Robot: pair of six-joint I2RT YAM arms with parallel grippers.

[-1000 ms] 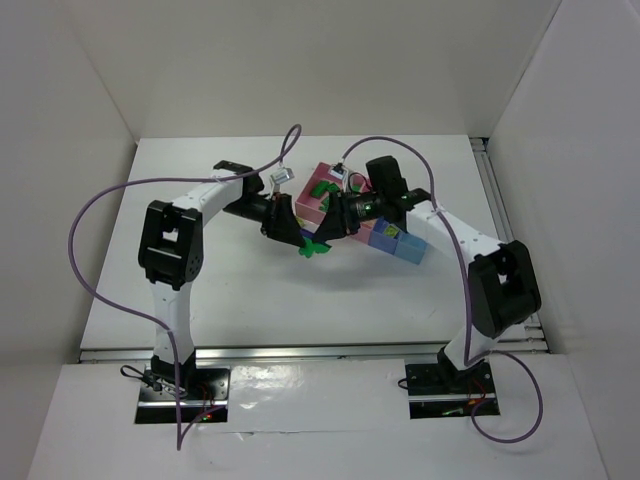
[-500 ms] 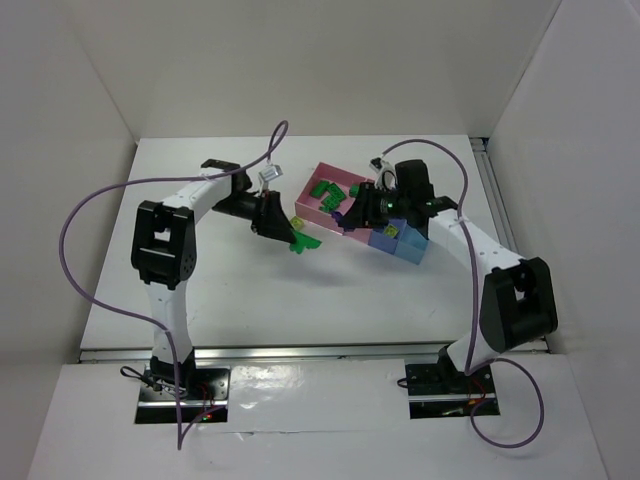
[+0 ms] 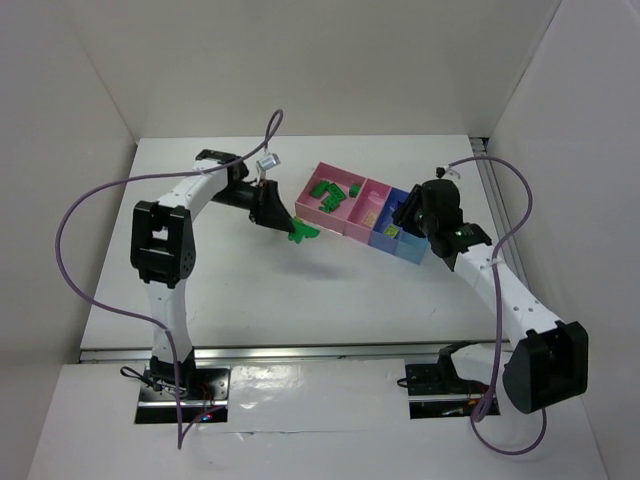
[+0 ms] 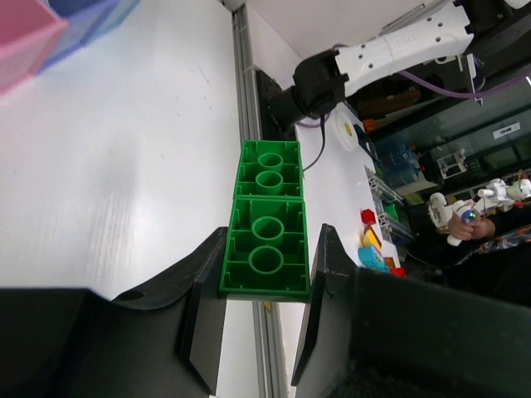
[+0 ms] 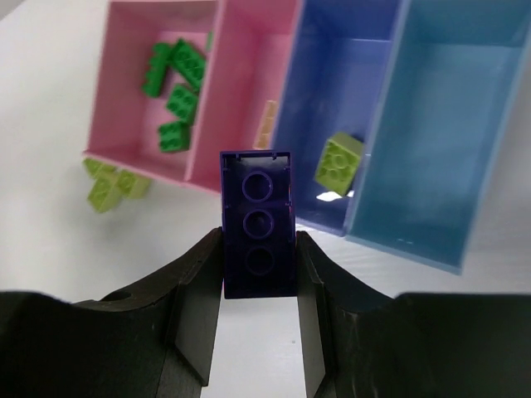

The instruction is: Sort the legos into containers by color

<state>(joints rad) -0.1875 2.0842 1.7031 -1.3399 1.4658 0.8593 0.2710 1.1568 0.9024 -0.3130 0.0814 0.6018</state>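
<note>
Reaching toward the left side of the container row point(image 3: 340, 227), the left gripper point(image 3: 297, 232) hangs above the table and pinches one bright green lego point(image 4: 267, 220) by its sides. In the row's pink tray point(image 5: 124, 50) lie five loose green legos point(image 5: 181, 101), with three yellow-green legos point(image 5: 108, 184) just outside it. The periwinkle tray point(image 5: 332, 75) holds one. Over the row's near edge, the right gripper point(image 5: 257, 249) clamps one dark blue lego point(image 5: 257, 224).
</note>
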